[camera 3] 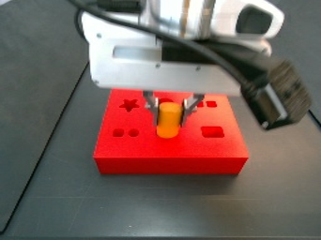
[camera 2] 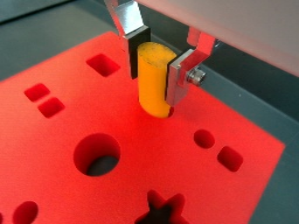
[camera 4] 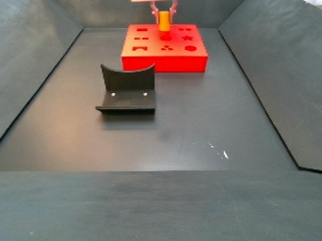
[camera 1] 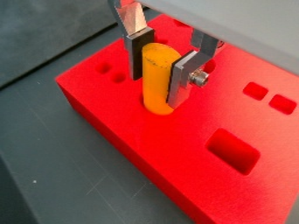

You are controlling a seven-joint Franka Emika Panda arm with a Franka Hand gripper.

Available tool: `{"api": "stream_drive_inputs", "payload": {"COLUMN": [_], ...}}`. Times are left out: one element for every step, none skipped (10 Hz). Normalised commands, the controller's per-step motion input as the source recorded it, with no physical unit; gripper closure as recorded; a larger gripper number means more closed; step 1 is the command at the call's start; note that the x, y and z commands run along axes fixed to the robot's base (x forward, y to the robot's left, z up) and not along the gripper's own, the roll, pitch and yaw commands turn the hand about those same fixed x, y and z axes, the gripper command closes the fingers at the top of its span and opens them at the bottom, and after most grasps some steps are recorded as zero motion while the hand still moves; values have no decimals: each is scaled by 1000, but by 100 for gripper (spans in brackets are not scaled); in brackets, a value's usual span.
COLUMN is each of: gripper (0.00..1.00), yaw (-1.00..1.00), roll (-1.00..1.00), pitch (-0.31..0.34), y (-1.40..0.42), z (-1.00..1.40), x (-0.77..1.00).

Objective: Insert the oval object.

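Red block point(camera 3: 170, 150) on dark floor, unmarked, top cut with shaped holes. Gripper point(camera 1: 162, 54) above it — plates clamped on the oval object point(camera 2: 153, 80), upright, lower end at the block's top; whether it has entered a hole cannot be told. Dark grey holder point(camera 4: 127, 89) well apart — empty.

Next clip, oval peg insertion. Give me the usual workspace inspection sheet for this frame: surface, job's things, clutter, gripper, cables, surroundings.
Surface: dark floor, a few pale specks, otherwise bare.
Job's things: oval object, orange-yellow, upright between the fingers, its lower end at the top of the red block; whether it has entered a hole cannot be told. The block's other cut-outs (round, star, rectangular) are open.
Clutter: dark grey curved holder standing apart from the block, unused.
Gripper: gripper above the block, silver fingers closed on the peg's sides.
Cables: black cable and connector on the arm, clear of the block.
Surroundings: dark walls around the floor; nothing else seen.
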Motion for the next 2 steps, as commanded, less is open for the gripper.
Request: {"api": "stream_drive_inputs", "payload": {"gripper": [100,100], "yaw": [0,0], "roll": [30,0], "pitch": [-20,0], "y": [-31,0], "z": [0,0], "x": [-40,0]}}
